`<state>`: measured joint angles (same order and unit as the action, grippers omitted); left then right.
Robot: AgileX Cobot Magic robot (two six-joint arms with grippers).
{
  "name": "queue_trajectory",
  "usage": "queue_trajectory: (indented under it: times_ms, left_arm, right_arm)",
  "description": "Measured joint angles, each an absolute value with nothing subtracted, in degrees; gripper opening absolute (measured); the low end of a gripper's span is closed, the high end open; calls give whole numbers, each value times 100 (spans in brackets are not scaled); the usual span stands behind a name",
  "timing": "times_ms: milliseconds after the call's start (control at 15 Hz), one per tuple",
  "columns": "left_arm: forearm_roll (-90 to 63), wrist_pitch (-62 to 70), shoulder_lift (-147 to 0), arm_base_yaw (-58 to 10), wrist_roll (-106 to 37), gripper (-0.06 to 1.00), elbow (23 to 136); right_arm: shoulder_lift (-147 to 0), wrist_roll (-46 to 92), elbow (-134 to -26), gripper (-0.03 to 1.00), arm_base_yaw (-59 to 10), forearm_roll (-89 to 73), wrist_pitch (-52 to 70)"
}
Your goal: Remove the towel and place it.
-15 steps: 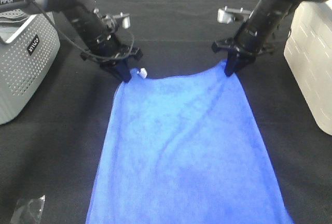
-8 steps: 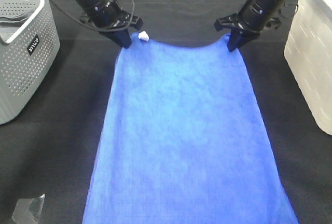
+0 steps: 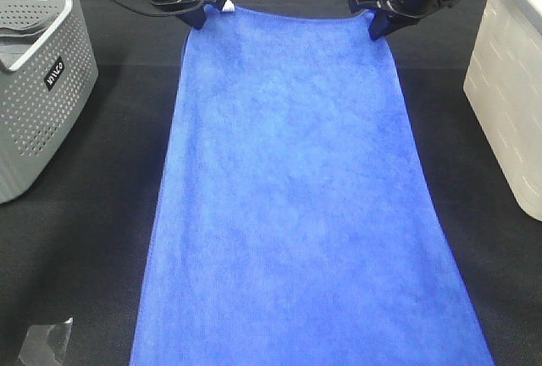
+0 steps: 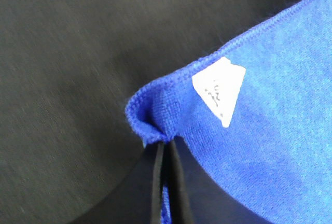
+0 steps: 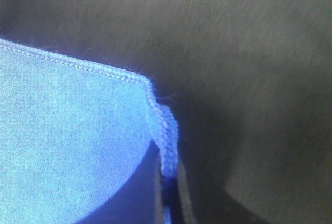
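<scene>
Fingers first: the left gripper (image 4: 165,154) has its two dark jaws pressed together on a bunched fold at one far corner of the towel (image 3: 296,188), right beside the small white tag (image 4: 220,89), and the right gripper (image 5: 168,182) pinches the opposite far corner in the same way, a thin ridge of blue cloth caught between its closed jaws. In the high view both grippers, left (image 3: 195,19) and right (image 3: 378,27), sit at the far end of the scene with the stitched edge drawn fairly straight between them. From there the towel runs toward the camera as one long, nearly smooth blue sheet over the black table cloth (image 3: 118,154), its near end passing out of the picture. A grey perforated basket (image 3: 38,86) stands well to the left of it and a white bin (image 3: 508,86) to the right, both clear of the fabric. The step in hand looks like carrying or spreading the held towel, with the placing not yet done. The next move probably calls for both arms travelling evenly so the edge stays taut, then lowering the corners and opening together.
</scene>
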<state>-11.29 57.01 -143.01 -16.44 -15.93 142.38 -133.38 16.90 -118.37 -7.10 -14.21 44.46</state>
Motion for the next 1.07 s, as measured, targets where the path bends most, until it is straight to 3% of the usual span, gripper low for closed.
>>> queue_trajectory:
  times_ms: [1067]
  left_arm:
    - [-1026, 3713, -15120, -1644, -1799, 0, 14238]
  right_arm:
    - [-14009, 1690, -11849, 0, -710, -1335, 2578]
